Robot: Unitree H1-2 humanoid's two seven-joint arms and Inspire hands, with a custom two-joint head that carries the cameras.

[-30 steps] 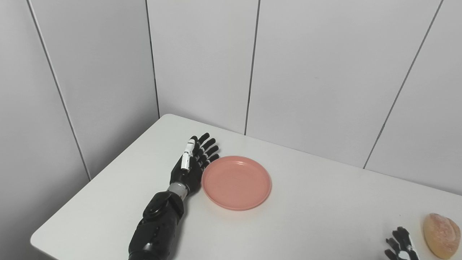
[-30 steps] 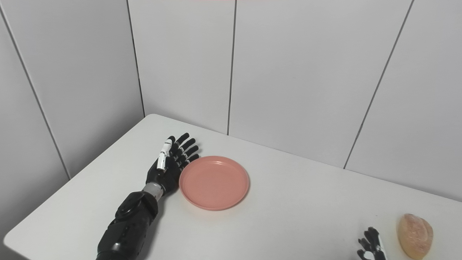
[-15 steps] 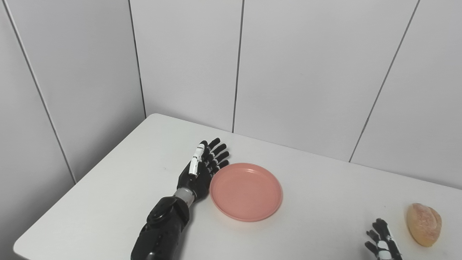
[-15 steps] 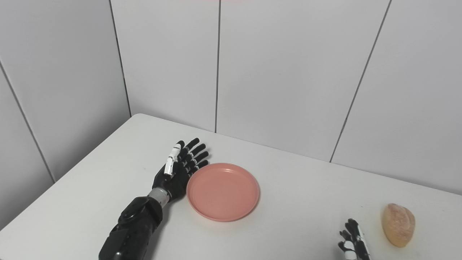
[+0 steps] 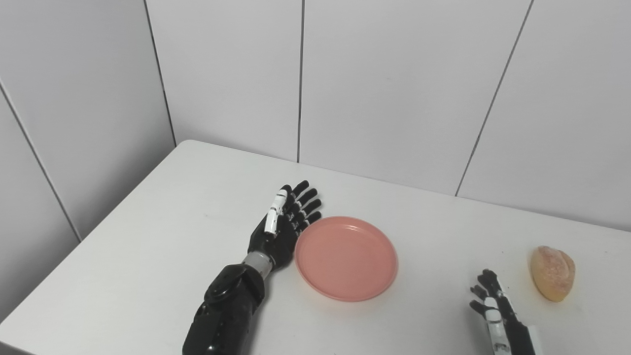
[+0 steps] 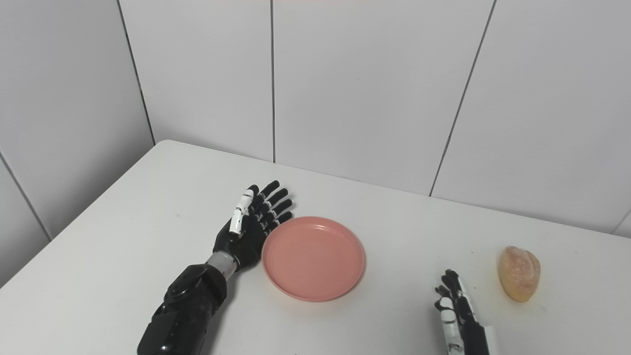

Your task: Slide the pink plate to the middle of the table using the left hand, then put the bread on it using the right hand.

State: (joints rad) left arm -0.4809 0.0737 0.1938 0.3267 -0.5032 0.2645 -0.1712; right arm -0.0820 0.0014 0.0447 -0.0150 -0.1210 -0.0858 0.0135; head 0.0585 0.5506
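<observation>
A round pink plate [image 5: 346, 257] lies flat on the white table [image 5: 148, 236], a little left of centre. My left hand [image 5: 283, 226] stands on edge right against the plate's left rim, open, fingers stretched toward the far wall, holding nothing. A golden-brown bread roll [image 5: 552, 272] rests on the table at the far right. Low at the bottom edge, left of the bread and apart from it, my right hand [image 5: 495, 315] is open with its fingers pointing up and nothing in it.
White wall panels [image 5: 394, 88] close off the table at the back and on the left. The table's left edge [image 5: 88, 236] runs diagonally toward the near corner. Bare tabletop lies between plate and bread.
The camera has swung right, so the walls, table and bread sit further left in the picture. My left hand has pushed the plate to the right. My right hand has risen further into view.
</observation>
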